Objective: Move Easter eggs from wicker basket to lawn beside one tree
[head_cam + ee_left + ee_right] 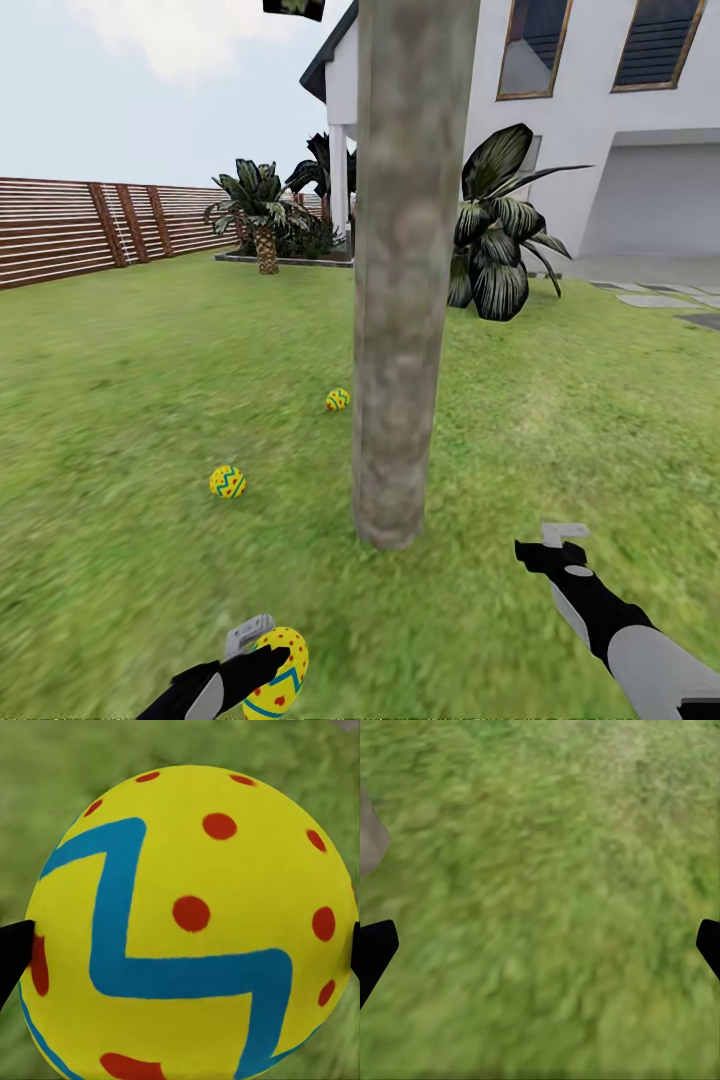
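Note:
A grey-brown tree trunk [403, 300] rises from the lawn [120, 380] straight ahead. Two yellow Easter eggs with blue zigzags lie on the grass left of it, one [228, 482] nearer me and one [338, 400] farther back beside the trunk. My left gripper [262, 655] at the bottom of the head view is shut on a third egg [280, 675], which looms large in the left wrist view [187, 930] with grass behind it. My right gripper [548, 542] hovers open over grass to the right of the trunk's base, holding nothing. The wicker basket is out of view.
A white house [600, 120] with a garage door stands behind the tree. Palm-like plants [500, 230] grow at its foot, and a brown slatted fence [80, 225] runs along the left. Paving slabs [655, 298] lie at the far right.

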### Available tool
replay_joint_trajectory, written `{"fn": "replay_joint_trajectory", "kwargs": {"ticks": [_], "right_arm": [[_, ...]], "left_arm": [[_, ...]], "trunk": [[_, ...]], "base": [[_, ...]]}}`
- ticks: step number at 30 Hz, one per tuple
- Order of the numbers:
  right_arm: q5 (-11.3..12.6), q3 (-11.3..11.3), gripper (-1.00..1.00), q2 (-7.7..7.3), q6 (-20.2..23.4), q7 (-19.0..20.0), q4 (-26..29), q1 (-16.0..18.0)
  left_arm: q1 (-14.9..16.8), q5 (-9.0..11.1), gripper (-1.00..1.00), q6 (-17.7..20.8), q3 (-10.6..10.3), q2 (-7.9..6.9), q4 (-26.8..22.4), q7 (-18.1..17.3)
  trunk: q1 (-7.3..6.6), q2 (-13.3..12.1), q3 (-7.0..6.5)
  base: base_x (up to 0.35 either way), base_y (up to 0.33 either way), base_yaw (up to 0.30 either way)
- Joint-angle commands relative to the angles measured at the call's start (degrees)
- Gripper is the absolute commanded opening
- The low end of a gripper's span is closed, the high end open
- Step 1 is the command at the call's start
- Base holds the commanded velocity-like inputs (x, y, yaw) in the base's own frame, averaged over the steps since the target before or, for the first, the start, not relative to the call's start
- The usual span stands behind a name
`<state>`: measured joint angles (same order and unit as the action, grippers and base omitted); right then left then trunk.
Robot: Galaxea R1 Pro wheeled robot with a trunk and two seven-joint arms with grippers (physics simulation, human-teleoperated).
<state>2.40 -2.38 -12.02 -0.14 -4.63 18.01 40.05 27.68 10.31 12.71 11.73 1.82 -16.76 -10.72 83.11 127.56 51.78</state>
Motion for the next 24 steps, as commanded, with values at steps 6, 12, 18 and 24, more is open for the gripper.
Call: {"fn": "replay_joint_trajectory", "kwargs": {"ticks": [6, 12, 18, 24], "right_arm": [[0.24, -0.4, 1.0, 0.06, 0.05, -0.27, -0.16, 0.03], [0.24, -0.43, 1.0, 0.06, 0.04, -0.29, -0.17, 0.03], [0.24, -0.43, 1.0, 0.06, 0.04, -0.29, -0.17, 0.03], [0.16, -0.43, 1.0, 0.08, 0.03, -0.29, -0.17, 0.03]], "left_arm": [[0.01, 0.42, -1.0, 0.49, 0.31, 0.03, -0.11, -0.18], [0.01, 0.42, -1.0, 0.49, 0.31, 0.03, -0.11, -0.18], [0.01, 0.42, -1.0, 0.48, 0.31, 0.03, -0.11, -0.18], [0.01, 0.42, -1.0, 0.48, 0.31, 0.03, -0.11, -0.18]], "trunk": [[1.31, 2.44, 1.13], [2.63, 4.85, 2.21], [3.95, 7.26, 3.29], [5.27, 9.66, 4.37]], "base": [[0.0, 0.0, 0.0], [0.0, 0.0, 0.0], [0.0, 0.0, 0.0], [0.0, 0.0, 0.0]]}}
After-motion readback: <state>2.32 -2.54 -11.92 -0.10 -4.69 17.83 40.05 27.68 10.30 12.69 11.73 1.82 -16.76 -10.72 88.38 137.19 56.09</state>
